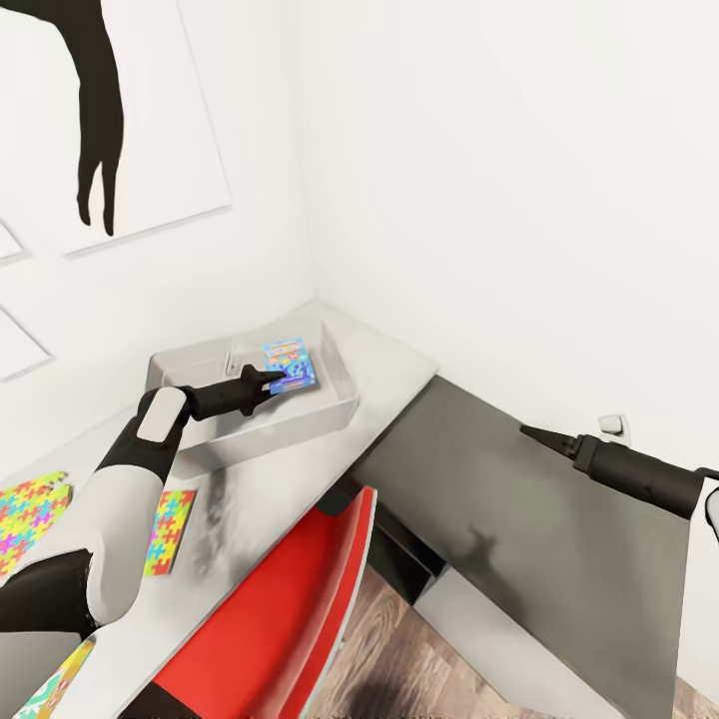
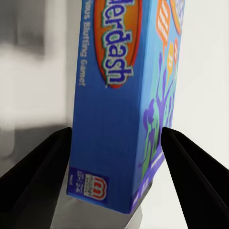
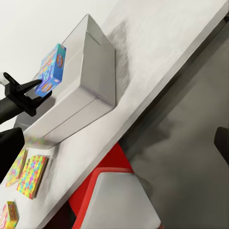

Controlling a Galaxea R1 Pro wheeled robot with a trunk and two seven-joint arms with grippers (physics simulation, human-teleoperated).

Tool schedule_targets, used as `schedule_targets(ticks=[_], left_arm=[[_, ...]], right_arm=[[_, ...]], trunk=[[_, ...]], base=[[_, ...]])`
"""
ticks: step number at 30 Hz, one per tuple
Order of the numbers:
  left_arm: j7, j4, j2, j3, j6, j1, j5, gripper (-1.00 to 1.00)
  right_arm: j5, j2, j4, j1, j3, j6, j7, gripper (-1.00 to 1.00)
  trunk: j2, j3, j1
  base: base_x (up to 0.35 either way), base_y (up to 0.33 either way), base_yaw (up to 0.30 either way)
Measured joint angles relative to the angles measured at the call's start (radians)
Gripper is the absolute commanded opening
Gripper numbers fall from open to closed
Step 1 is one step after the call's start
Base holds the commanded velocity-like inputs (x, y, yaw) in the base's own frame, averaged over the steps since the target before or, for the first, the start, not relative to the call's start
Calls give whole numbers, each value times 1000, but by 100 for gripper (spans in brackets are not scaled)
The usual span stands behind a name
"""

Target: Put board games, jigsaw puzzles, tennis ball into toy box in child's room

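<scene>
The small blue board game (image 1: 290, 364) hangs tilted just above the light-grey toy box (image 1: 335, 409), with my left gripper (image 1: 272, 383) shut on its lower edge. In the left wrist view the blue box (image 2: 119, 105) fills the space between both black fingers (image 2: 43, 167). From the right wrist view the game (image 3: 51, 69) sits over the toy box (image 3: 95, 81). Two jigsaw puzzles (image 1: 28, 511) (image 1: 170, 529) lie flat on the pale table (image 1: 399, 359), to the left of the box. My right gripper (image 1: 527, 431) hovers open over the dark side cabinet (image 1: 519, 519), holding nothing.
A red chair (image 1: 290, 619) is tucked under the table's front edge, below the toy box. Another colourful flat item (image 1: 55, 684) lies at the table's near left corner. White walls close in behind the table, with a black silhouette poster (image 1: 100, 110) on the left wall.
</scene>
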Motion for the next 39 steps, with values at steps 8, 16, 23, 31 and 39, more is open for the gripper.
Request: schedule_targets(ticks=[8,16,23,31,39], left_arm=[[5,1,0,0,0,-23,1,-100],[50,1,-3,0,2,-62,5,-100],[75,2,-3,0,4,-82,6,-100],[85,5,0,0,5,-98,5,-100],[88,12,1,0,4,-105,3,-100]], right_arm=[[-13,-4,0,2,0,0,1,100],[-16,-5,0,3,0,0,2,100],[-18,-5,0,3,0,0,2,100],[-19,-4,0,3,2,0,2,100],[-18,-4,0,3,3,0,2,100]], trunk=[[0,-13,0],[0,-26,0],[0,-36,0],[0,-39,0],[0,-40,0]], base=[[0,0,0],[0,0,0],[0,0,0],[0,0,-61],[0,0,-185]])
